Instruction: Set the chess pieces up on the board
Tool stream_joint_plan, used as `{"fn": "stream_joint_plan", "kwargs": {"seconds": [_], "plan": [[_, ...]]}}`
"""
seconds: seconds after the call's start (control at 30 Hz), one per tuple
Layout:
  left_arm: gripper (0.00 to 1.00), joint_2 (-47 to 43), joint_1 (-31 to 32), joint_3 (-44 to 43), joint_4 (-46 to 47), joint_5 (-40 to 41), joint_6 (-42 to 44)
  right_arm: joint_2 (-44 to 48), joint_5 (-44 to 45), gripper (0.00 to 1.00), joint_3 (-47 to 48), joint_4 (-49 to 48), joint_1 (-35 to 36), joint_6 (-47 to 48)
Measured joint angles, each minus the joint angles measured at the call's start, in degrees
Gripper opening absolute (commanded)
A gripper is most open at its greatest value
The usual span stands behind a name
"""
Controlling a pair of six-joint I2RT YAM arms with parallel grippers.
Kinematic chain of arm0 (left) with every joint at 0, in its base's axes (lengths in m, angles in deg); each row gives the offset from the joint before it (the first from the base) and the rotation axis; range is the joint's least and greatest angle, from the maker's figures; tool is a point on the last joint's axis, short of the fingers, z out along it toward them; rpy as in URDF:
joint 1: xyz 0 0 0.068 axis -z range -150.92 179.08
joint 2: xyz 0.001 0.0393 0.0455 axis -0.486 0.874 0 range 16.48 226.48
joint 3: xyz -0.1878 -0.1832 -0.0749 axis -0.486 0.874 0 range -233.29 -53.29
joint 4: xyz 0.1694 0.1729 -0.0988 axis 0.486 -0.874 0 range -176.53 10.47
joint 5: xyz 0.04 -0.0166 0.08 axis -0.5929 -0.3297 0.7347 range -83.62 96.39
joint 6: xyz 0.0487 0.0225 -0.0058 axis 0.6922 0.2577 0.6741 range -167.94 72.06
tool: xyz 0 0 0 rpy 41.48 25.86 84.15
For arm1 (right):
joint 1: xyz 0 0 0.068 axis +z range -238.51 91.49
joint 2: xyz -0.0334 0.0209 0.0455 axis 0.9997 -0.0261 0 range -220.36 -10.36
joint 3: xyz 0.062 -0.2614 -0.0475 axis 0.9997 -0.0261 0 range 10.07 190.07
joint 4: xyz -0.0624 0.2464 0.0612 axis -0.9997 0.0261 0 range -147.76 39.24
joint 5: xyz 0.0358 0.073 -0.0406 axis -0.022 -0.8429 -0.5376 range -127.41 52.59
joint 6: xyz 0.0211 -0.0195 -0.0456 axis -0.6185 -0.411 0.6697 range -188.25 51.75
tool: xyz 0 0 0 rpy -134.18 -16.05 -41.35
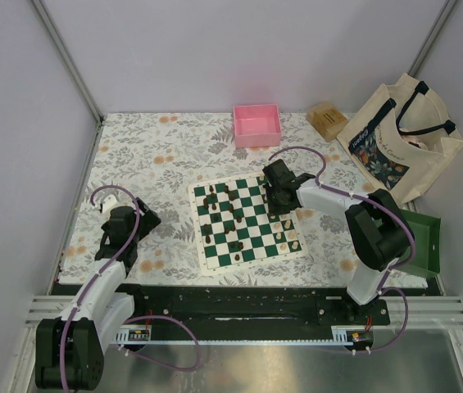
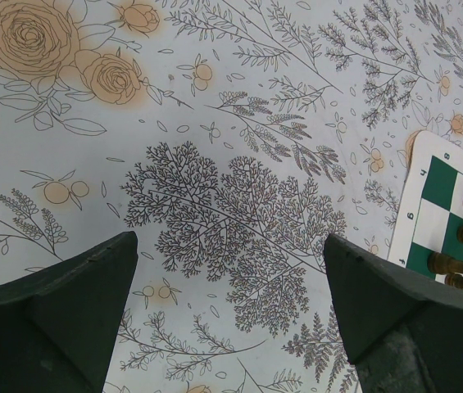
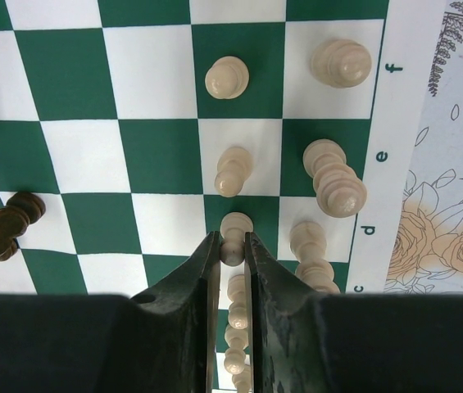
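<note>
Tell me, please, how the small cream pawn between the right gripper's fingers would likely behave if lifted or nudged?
The small cream turned pawn looks light, being narrower than one square of the green-and-white checked board. Its smooth, rounded profile might slip or twist in the narrow fingertips of the right gripper. Tall on a small base, it would probably tip if nudged.

Plain pale-grey walls on three sides, aluminium posts in the corners. Surface covered with floral print, orange roses and grey sprigs. Light even, soft shadows.
</note>
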Motion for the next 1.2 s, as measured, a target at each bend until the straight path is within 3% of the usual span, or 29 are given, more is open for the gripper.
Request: {"fn": "stream_joint_plan", "kwargs": {"seconds": [0.27, 0.73, 1.2], "plan": [[0.99, 0.0, 0.0, 0.0, 0.0, 0.0, 0.0, 0.0, 0.0, 0.21, 0.0, 0.0, 0.0, 0.0], [0.99, 0.0, 0.0, 0.0, 0.0, 0.0, 0.0, 0.0, -0.3, 0.35, 0.0, 0.1, 0.0, 0.3], [0.99, 0.0, 0.0, 0.0, 0.0, 0.0, 0.0, 0.1, -1.4, 0.30, 1.4, 1.3, 0.0, 1.2]]}}
